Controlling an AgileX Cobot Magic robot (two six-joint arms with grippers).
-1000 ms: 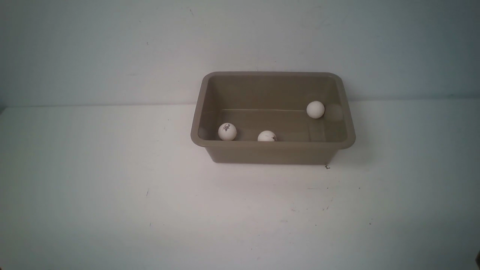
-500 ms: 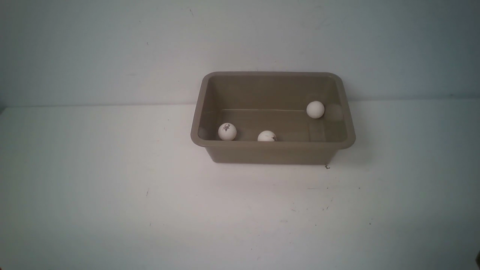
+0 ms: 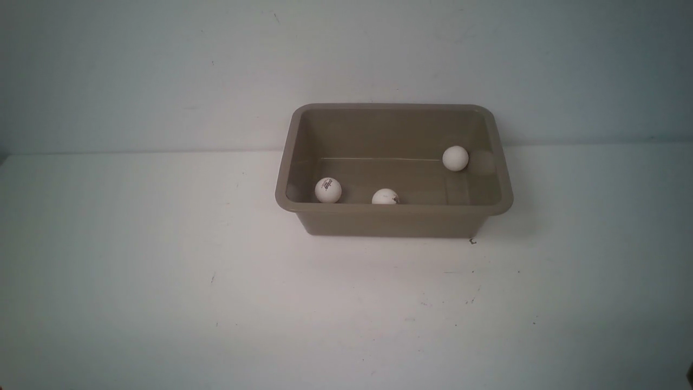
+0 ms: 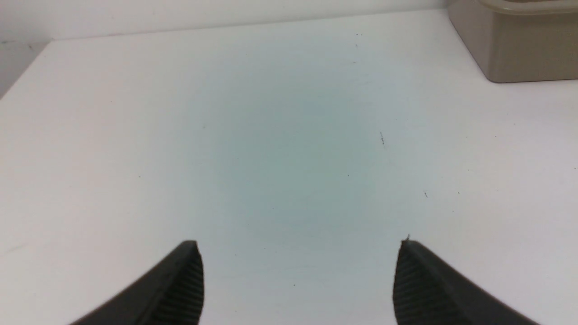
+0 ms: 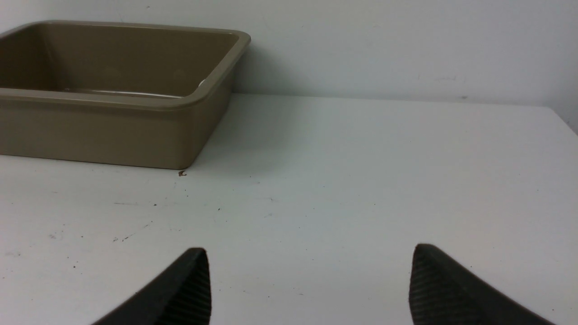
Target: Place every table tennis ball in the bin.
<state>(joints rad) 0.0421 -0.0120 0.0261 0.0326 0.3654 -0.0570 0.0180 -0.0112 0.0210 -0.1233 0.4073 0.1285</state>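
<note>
3 balls (image 3: 328,190) in bin (image 3: 393,208) mid-table (image 3: 162,271); both tools (image 4: 298,280) wide, nothing held.

Bare test bench: white table (image 3: 162,271), blank wall (image 3: 162,65).

**Three balls in the bin, bench around it**

The bin (image 3: 393,219) stands on the bench (image 3: 162,271), right of centre and toward the back, its far side close to the wall (image 3: 162,70) behind the bench. All three table tennis balls lie inside it, apart from one another. The left ball (image 3: 328,190) sits near the bin's front left corner. The middle ball (image 3: 385,196) lies against the front wall, partly hidden behind the near rim. The right ball (image 3: 455,158) rests toward the back right, near the right wall. The left gripper (image 4: 298,280) hangs over the bench left of the bin, jaws spread with nothing between them; the right gripper (image 5: 309,284) does likewise to the bin's front right.
</note>
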